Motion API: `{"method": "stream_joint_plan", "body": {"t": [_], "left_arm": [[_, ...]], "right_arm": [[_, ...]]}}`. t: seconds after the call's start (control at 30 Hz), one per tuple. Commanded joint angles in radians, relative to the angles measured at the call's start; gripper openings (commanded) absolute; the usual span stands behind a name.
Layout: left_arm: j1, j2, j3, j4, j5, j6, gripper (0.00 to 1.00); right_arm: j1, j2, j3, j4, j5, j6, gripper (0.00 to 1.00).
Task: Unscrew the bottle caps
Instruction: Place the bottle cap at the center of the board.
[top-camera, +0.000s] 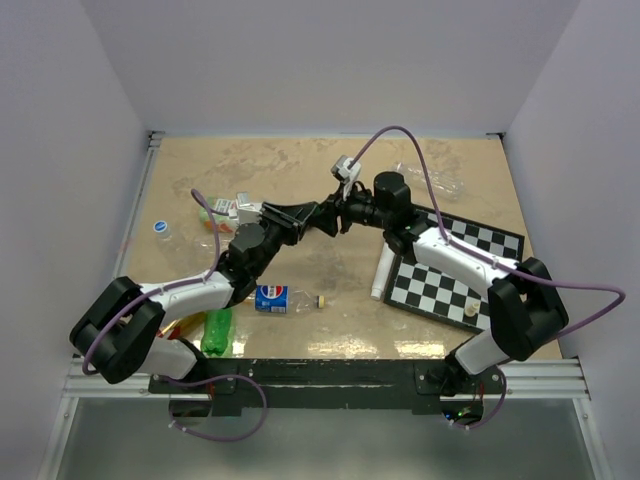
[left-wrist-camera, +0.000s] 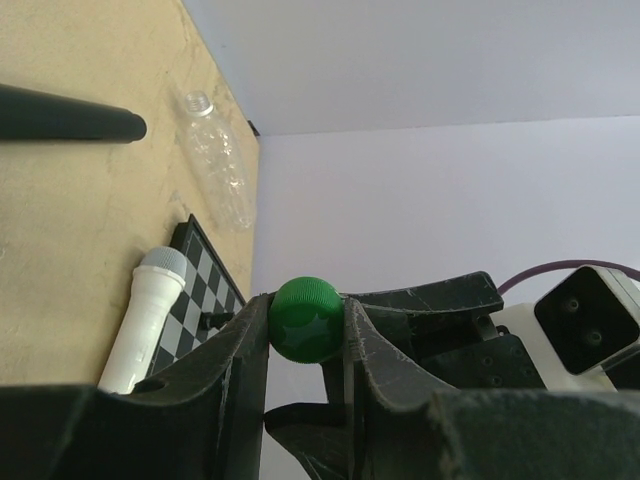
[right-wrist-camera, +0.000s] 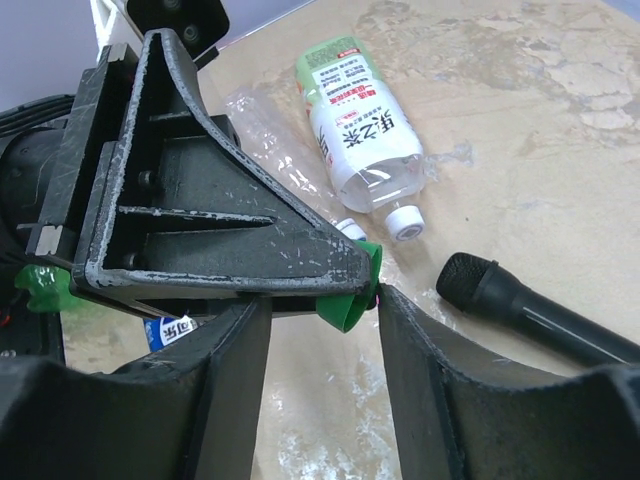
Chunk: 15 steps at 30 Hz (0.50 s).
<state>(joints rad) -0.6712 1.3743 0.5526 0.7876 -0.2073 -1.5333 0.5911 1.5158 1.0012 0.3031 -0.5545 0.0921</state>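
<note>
The green cap (left-wrist-camera: 307, 318), round, glossy and bright, sits pinched at the very tips of the left gripper (left-wrist-camera: 305, 312), whose fingers are clamped on its sides. The right gripper (right-wrist-camera: 320, 305) meets it tip to tip, fingers parted with the cap in the gap between them. Both hang above the table (top-camera: 330, 270). Below and just past the right fingertips lie a labelled clear bottle (right-wrist-camera: 365, 130) with a white cap (right-wrist-camera: 405, 222) and a black microphone (right-wrist-camera: 530, 305). Beyond the left fingertips, a white microphone (left-wrist-camera: 145, 315) lies by a chessboard (left-wrist-camera: 205, 262), close to the wall (left-wrist-camera: 400, 200).
</note>
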Motion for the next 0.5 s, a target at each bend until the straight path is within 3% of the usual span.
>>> {"method": "stream_joint_plan", "body": {"t": [0.0, 0.33, 0.47], "left_arm": [[-0.013, 0.011, 0.035, 0.078, -0.003, -0.027, 0.0], [-0.018, 0.02, 0.029, 0.11, 0.014, -0.034, 0.0], [-0.018, 0.019, 0.02, 0.128, 0.014, -0.031, 0.0]], "right_arm": [[0.006, -0.04, -0.021, 0.083, 0.065, 0.047, 0.48], [0.006, -0.043, -0.044, 0.119, 0.097, 0.06, 0.13], [0.006, -0.043, -0.042, 0.116, 0.088, 0.047, 0.06]]}}
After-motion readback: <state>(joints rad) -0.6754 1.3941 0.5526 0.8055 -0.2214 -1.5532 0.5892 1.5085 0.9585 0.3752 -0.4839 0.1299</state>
